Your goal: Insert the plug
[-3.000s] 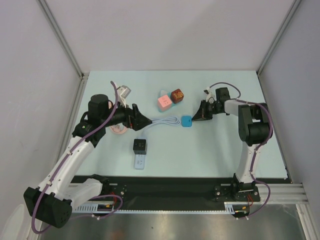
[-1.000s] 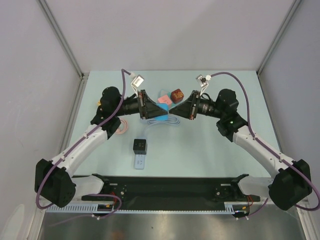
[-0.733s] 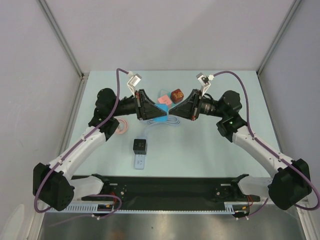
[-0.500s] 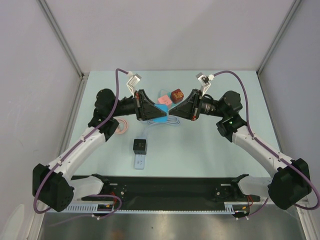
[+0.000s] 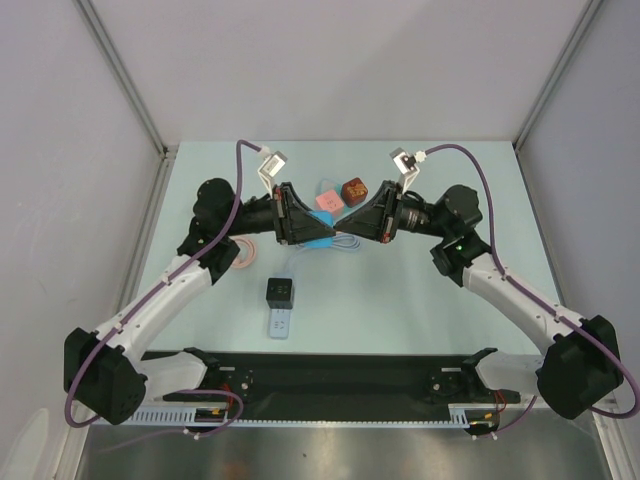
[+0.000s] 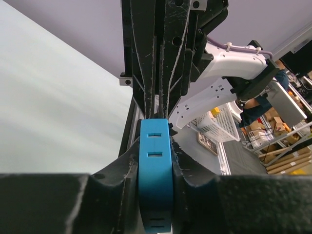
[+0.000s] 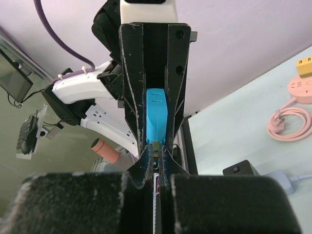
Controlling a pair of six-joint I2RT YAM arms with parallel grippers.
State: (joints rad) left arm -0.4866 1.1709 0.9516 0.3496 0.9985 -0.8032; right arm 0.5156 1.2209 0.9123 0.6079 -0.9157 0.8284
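- Top view: the left gripper [image 5: 300, 222] and right gripper [image 5: 351, 222] met tip to tip in the air above the worktop [image 5: 420, 300], with the blue adapter [image 5: 320, 228] between them and a white cable [image 5: 346, 243] looped near it
- Left wrist: the left gripper was partly closed, clamping the adapter's sides
- Right wrist: the right gripper was fully closed just before the adapter; I could not tell whether it pinched anything

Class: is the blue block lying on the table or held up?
Held up: the left gripper clamps the blue block from both sides in mid-air.
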